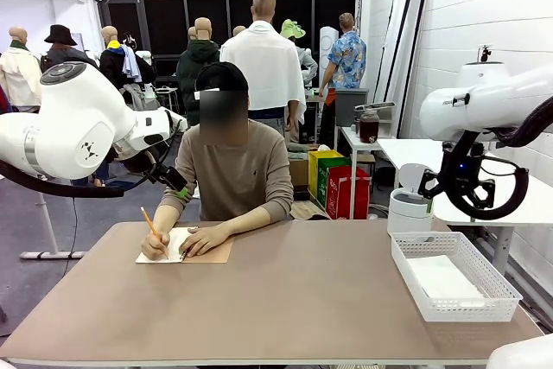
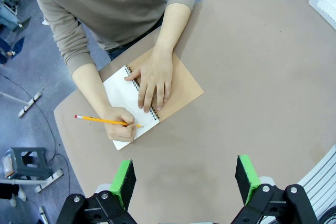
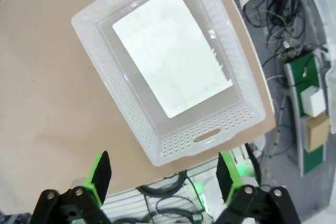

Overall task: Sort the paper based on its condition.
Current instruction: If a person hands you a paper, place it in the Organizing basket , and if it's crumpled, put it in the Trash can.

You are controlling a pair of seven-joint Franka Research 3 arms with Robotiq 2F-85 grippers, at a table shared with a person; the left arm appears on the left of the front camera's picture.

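- 1 paper sheet [image 3: 173, 51] lies flat in 1 white mesh basket [image 3: 131, 114] on the worktop [image 3: 47, 77].
- 1 hand [image 2: 122, 124] holds 1 pencil [image 2: 100, 120] over 1 spiral notebook [image 2: 181, 85].
- 2 tools, left tool [image 2: 184, 174] and right tool [image 3: 165, 174], hang open and empty.

The front camera sits low at the near edge of the flat brown table [image 1: 302, 300] and faces across it. The left wrist camera looks steeply down past the left gripper [image 2: 184, 177] from well above. The spiral-bound notebook with a brown kraft cover [image 2: 186, 87] [image 1: 214, 252] is central there and lower left in the front view. The right wrist camera looks down past the right gripper [image 3: 163, 174] onto the white mesh plastic basket [image 3: 121, 103] [image 1: 471, 307], which is lower right in the front view.
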